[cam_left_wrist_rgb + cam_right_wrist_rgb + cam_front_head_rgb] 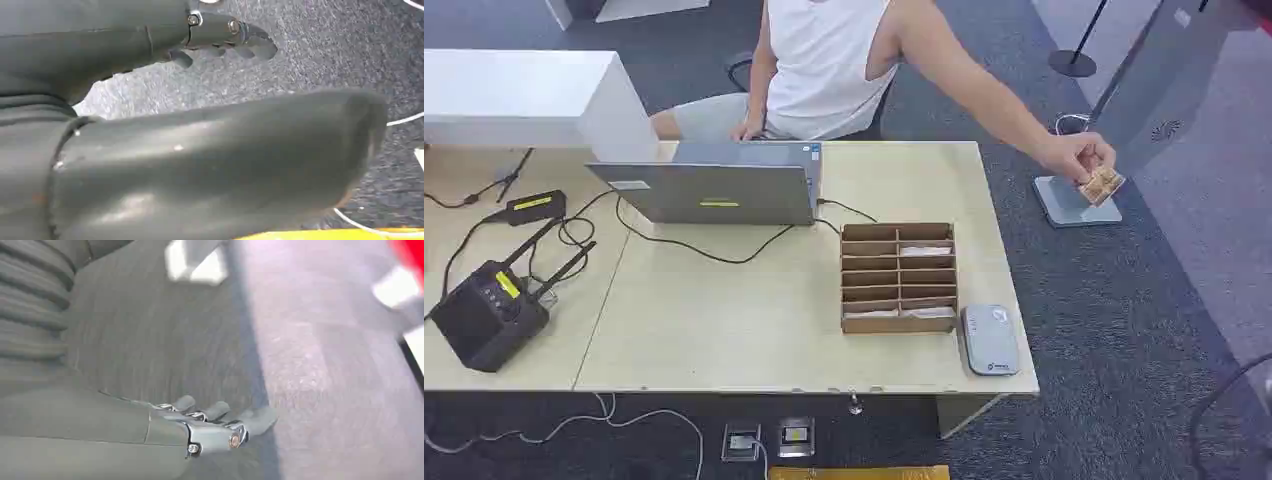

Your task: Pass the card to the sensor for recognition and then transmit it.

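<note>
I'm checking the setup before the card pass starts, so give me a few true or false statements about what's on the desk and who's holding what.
1. A person's hand holds a card out past the desk's right edge. True.
2. The wooden card organizer stands on the floor. False: it stands on the desk, next to the grey card sensor.
3. The laptop is at the far side of the desk, in front of the seated person. True.
4. The left hand grips the card. False: it holds nothing and hangs over the carpet.
5. The right hand presses on the sensor. False: it is over the carpet, its fingers on nothing.
</note>
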Action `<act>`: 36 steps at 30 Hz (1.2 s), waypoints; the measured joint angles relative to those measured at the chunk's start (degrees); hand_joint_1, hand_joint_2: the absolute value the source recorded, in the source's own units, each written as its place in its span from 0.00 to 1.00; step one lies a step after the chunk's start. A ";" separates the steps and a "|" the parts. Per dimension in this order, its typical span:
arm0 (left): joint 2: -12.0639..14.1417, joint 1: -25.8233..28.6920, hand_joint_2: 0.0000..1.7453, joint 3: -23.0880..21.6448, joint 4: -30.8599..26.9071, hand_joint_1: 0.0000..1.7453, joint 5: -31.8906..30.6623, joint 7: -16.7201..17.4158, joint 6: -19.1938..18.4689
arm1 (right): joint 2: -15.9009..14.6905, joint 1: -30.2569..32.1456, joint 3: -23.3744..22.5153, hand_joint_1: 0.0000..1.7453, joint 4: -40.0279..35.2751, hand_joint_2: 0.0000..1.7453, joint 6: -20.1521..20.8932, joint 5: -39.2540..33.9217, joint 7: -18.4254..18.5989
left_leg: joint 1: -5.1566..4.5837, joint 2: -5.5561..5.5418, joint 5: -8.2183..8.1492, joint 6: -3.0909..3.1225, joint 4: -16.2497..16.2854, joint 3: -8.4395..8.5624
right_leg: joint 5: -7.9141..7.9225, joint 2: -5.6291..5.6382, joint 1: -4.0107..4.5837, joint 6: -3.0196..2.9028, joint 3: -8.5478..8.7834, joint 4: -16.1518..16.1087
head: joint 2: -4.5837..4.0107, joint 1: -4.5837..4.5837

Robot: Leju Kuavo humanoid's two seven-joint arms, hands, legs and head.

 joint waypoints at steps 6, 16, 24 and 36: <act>-0.04 -0.05 0.00 -0.63 0.04 0.00 0.39 -0.09 0.50 | -0.89 -4.94 21.89 0.00 -12.00 1.00 -3.99 -13.52 -6.60 | -0.09 0.05 0.02 0.02 -0.02 -0.21 | 0.01 0.04 -0.09 0.00 -0.14 0.09 | 0.00 -0.04; -0.44 0.50 0.00 -1.81 0.04 0.00 0.20 -0.65 -0.72 | 3.17 -5.86 56.84 0.00 -28.59 1.00 3.85 0.68 -2.30 | -0.02 -0.07 0.15 0.00 -0.02 -0.19 | 0.01 -0.02 0.00 0.00 -0.13 0.13 | 0.00 -0.09; 1.18 -0.18 0.00 -3.65 0.04 0.00 -2.17 -0.65 -2.89 | 7.17 0.58 73.71 0.00 -46.47 1.00 16.21 30.87 6.47 | 0.11 -0.25 0.18 -0.04 -0.02 -0.24 | -0.02 -0.20 0.12 -0.04 -0.12 0.13 | 0.00 -0.04; 2.86 -0.82 0.00 -5.79 0.04 0.00 -3.15 -0.63 -4.22 | 8.94 4.73 83.96 0.00 -58.28 1.00 21.32 40.36 7.78 | 0.12 -0.22 0.17 -0.05 -0.02 -0.23 | -0.03 -0.14 0.12 -0.05 -0.14 0.08 | 0.00 -0.04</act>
